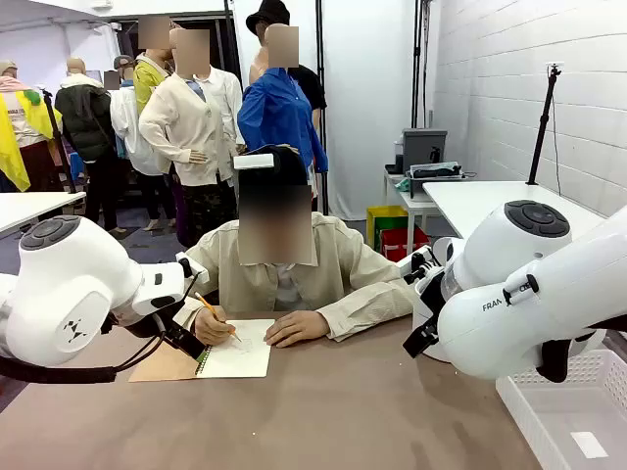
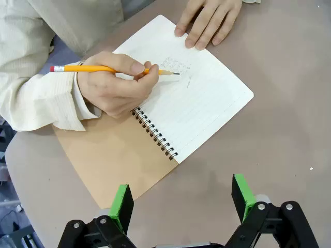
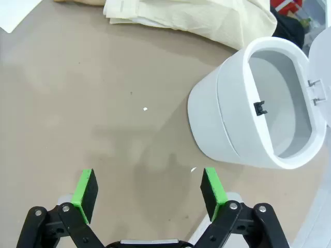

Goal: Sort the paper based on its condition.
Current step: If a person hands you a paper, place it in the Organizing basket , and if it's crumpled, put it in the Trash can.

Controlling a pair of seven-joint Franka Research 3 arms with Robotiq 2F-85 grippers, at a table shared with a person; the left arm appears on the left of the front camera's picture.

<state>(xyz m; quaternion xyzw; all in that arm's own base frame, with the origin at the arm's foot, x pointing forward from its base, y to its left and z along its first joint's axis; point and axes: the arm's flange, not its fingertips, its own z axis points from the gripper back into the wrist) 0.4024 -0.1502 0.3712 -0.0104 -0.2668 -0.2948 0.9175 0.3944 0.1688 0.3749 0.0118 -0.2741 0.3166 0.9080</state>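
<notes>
A white brick wall (image 1: 509, 88) flanks a white side table (image 1: 490, 201) behind the brown tabletop (image 1: 323, 411).

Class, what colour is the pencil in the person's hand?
The pencil is orange-yellow with a red eraser end; it shows best in the left wrist view.

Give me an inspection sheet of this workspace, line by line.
Surface: brown table, a few white specks.
Job's things: nothing seen loose; a white page is bound in the spiral notebook, and a person's hand writes on it with a pencil.
Clutter: white bin, white basket.
Grippers: left gripper open near the notebook's corner; right gripper open over bare table.
Cables: black cable under the left arm.
Surroundings: white side table, white brick wall.
</notes>
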